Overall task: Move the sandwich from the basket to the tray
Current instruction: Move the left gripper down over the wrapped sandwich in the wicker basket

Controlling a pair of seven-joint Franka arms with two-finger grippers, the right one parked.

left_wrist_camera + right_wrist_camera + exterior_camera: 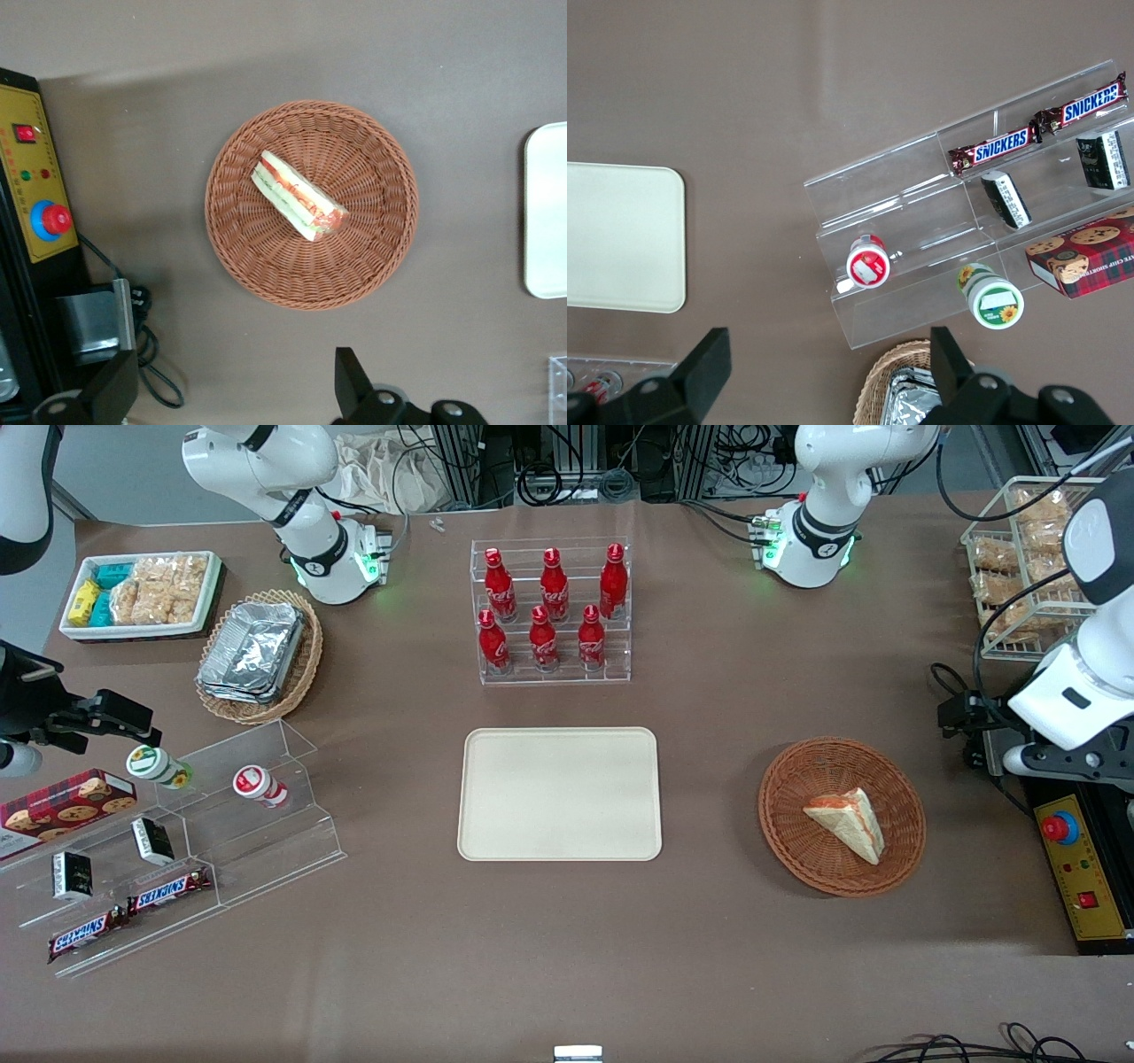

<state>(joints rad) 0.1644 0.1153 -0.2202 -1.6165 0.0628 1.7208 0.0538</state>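
reddish-brown wicker formed the basket (842,815), which sat on the table (567,939) toward the working arm's end, well apart from the cream tray (559,794). the sandwich (847,822) lay inside the basket, its red and green filling showing along one edge. the end effector (226,398) hovered high above the basket, its fingers (353,382) spread wide and holding nothing. red bottles (549,607) stood in a clear rack farther from the front camera than the tray.

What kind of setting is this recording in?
Likely a lab bench staged as a snack counter: racked cola bottles, a sandwich in a basket, a bare tray. The open hand hangs above the basket.
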